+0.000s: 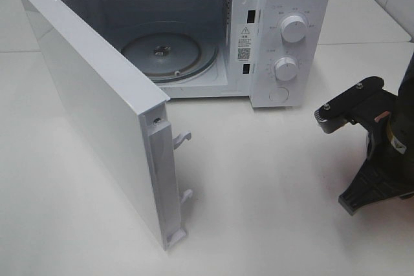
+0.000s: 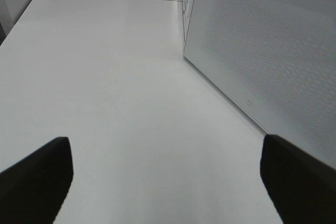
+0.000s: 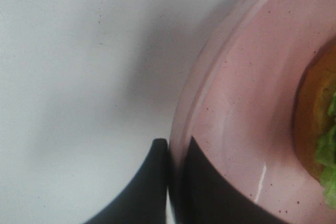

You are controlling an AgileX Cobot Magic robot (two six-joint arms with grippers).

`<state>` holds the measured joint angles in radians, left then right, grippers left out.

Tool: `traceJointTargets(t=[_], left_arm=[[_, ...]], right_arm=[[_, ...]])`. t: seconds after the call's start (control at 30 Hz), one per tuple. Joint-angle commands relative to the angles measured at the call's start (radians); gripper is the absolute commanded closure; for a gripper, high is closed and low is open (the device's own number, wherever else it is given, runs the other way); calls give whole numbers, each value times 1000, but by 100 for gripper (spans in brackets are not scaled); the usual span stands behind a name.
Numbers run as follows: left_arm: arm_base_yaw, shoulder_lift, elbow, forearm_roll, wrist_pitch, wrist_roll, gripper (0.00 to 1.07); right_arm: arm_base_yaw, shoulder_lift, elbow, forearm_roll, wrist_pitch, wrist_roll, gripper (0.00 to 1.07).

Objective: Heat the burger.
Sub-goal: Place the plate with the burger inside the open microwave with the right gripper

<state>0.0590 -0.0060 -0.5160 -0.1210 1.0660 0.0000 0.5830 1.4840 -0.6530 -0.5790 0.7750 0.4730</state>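
Note:
The burger [image 3: 315, 119] shows only in the right wrist view, as a golden-brown bun edge with green lettuce, lying on a round pink plate [image 3: 247, 103]. My right gripper [image 3: 176, 148] is shut on the plate's rim, one black finger [image 3: 147, 187] outside it and the other on its inner face. In the exterior high view only the right arm [image 1: 375, 147] shows at the right edge; plate and burger lie beyond the frame. My left gripper [image 2: 165, 140] stands open over bare table, beside the microwave door's outer face [image 2: 262, 51].
A white microwave [image 1: 284, 4] stands at the back of the white table [image 1: 259, 179]. Its door [image 1: 84, 101] is swung wide open toward the front left. The glass turntable [image 1: 169, 55] inside carries nothing. Two knobs sit on its right panel.

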Motion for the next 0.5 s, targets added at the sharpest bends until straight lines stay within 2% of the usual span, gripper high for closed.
traceJointTargets(t=[0.03,0.23,0.37,0.5], left_arm=[[2,-5,1,-4,1,0,18],[2,-5,1,-4,1,0,18],[2,-5,1,-4,1,0,18],[2,-5,1,-4,1,0,18]], right_arm=[[38,-57,2,-55,61,-10,107],[133,-139,2,-62,135,-15,107],[163,-169,21,-62,148,-26,107],[221,-224,93,-62,165,-34,107]])
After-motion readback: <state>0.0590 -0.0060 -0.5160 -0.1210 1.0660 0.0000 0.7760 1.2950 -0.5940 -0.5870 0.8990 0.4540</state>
